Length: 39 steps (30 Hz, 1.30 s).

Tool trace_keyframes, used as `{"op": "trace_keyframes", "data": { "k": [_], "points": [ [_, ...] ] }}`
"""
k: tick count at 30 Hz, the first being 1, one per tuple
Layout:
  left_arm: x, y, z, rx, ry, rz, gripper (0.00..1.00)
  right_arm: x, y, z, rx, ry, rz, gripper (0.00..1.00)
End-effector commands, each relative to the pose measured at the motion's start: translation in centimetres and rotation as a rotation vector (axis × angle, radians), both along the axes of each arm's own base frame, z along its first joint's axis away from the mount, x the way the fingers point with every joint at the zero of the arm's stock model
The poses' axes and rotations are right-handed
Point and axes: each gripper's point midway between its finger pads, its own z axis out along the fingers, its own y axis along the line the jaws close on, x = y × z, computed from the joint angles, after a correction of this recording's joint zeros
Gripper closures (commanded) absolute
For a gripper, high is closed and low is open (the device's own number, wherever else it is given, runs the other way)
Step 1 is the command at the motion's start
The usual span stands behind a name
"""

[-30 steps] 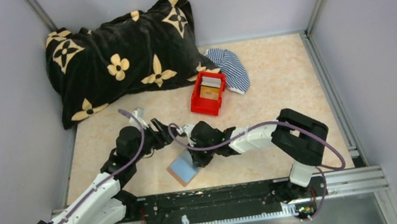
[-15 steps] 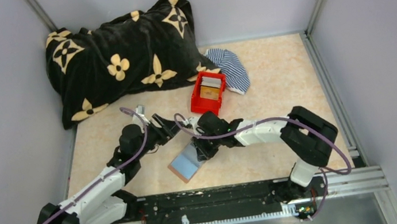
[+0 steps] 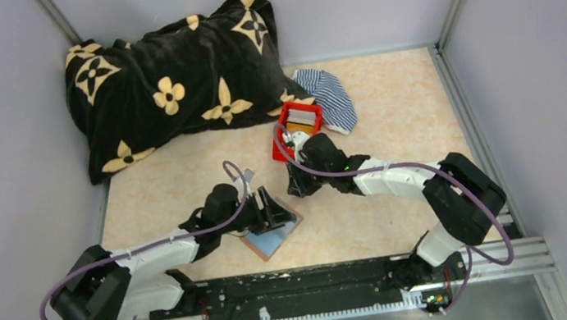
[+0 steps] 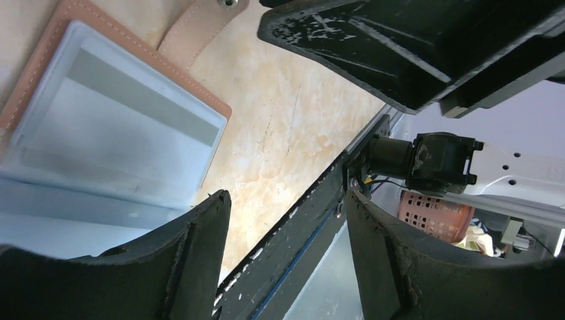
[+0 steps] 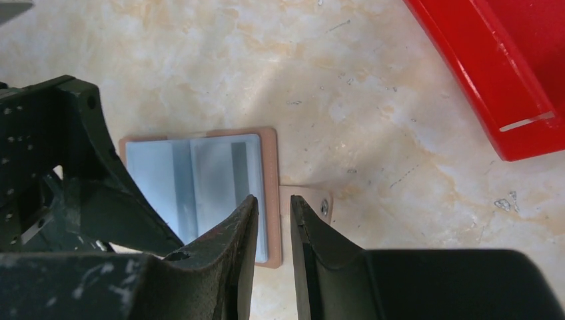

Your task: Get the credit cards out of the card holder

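The card holder (image 3: 253,249) lies open and flat on the table near the front edge, with its tan rim (image 5: 268,160) and snap tab showing. Light blue credit cards (image 3: 270,242) lie on its inner face (image 5: 213,173). My left gripper (image 3: 270,210) hovers low over the holder's far part, jaws wide open and empty (image 4: 286,197); the cards (image 4: 113,127) and rim (image 4: 33,67) sit to its left. My right gripper (image 3: 294,187) hangs between the holder and the red box, jaws a narrow gap apart with nothing between them (image 5: 273,200).
A red open-top box (image 3: 296,152) with flat cards inside stands just behind the right gripper (image 5: 493,87). A striped cloth (image 3: 330,96) lies behind it. A big black flowered pillow (image 3: 170,76) fills the back left. The black rail (image 3: 305,285) borders the front.
My right gripper has come off the card holder, parted its jaws and drawn back toward the red box. The left gripper has swung forward and right over the holder, which stays put.
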Motion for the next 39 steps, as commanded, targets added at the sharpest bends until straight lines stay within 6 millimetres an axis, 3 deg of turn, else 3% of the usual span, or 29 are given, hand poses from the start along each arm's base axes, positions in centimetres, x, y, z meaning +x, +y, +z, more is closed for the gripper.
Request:
{"op": "trace_keyframes", "data": {
  "k": [1, 8, 15, 20, 25, 35, 39],
  "points": [
    [-0.9, -0.2, -0.1, -0.019, 0.043, -0.034, 0.30, 1.2, 0.9, 0.1, 0.003, -0.028, 0.025, 0.75],
    [-1.8, 1.7, -1.6, 0.021, 0.085, 0.009, 0.31, 0.1, 1.1, -1.1, 0.001, 0.015, 0.074, 0.75],
    [-2.7, 3.8, -2.7, 0.078, 0.108, 0.054, 0.32, -0.8, 1.3, -0.8, 0.025, 0.025, 0.107, 0.73],
    [-3.0, 4.5, -4.4, 0.098, 0.134, 0.084, 0.32, -1.6, 1.8, -1.1, 0.011, 0.033, 0.141, 0.72],
    [-3.4, 5.1, -6.7, 0.167, 0.234, 0.095, 0.30, -2.9, 2.6, -2.8, -0.025, 0.063, 0.175, 0.69],
    [-3.2, 5.6, -6.5, 0.129, 0.235, 0.114, 0.31, -3.4, 2.3, -4.2, -0.042, 0.092, 0.175, 0.66],
    [-3.1, 5.6, -6.2, 0.127, 0.231, 0.117, 0.31, -4.0, 1.7, -6.5, -0.097, 0.137, 0.185, 0.62]
  ]
}}
